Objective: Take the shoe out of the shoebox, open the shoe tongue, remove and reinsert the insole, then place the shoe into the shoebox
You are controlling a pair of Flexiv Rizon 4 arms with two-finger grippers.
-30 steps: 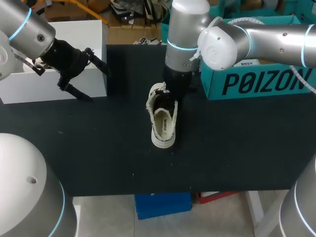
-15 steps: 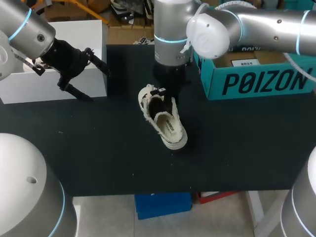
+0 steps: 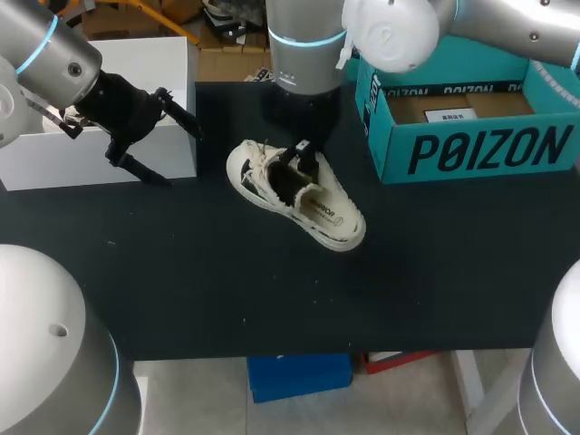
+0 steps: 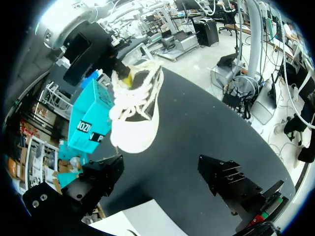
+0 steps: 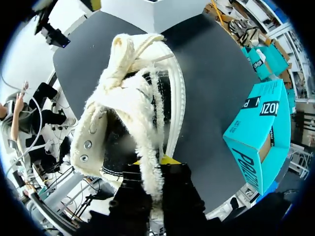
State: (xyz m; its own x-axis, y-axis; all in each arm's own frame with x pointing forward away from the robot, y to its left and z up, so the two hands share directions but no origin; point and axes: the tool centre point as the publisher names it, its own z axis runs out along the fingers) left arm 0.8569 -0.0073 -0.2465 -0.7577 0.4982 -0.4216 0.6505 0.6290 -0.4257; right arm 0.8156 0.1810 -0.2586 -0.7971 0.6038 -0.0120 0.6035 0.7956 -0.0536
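The right gripper [image 3: 304, 156], pinching the sneaker [image 3: 294, 192] at its tongue edge, has swung the toe leftward above the desk [image 3: 181, 272]. The left gripper [image 3: 179, 156] remains spread. Lifting the shoe is underway.

Light falls evenly from overhead, bright and diffuse. In the head view the matte black table [image 3: 181, 272] swallows most of it, so hardly any shadow shows around the pale shoe [image 3: 331, 213]. The right arm [image 3: 390, 32] carries white highlights on its silver shell, and the white box [image 3: 172, 63] at the far left is close to washed out. The teal shoebox [image 3: 471, 136] is evenly lit, with its inner left wall shaded. In the left wrist view the table takes on a faint grey sheen. In the right wrist view the shoe's hollow lies in deep shadow.
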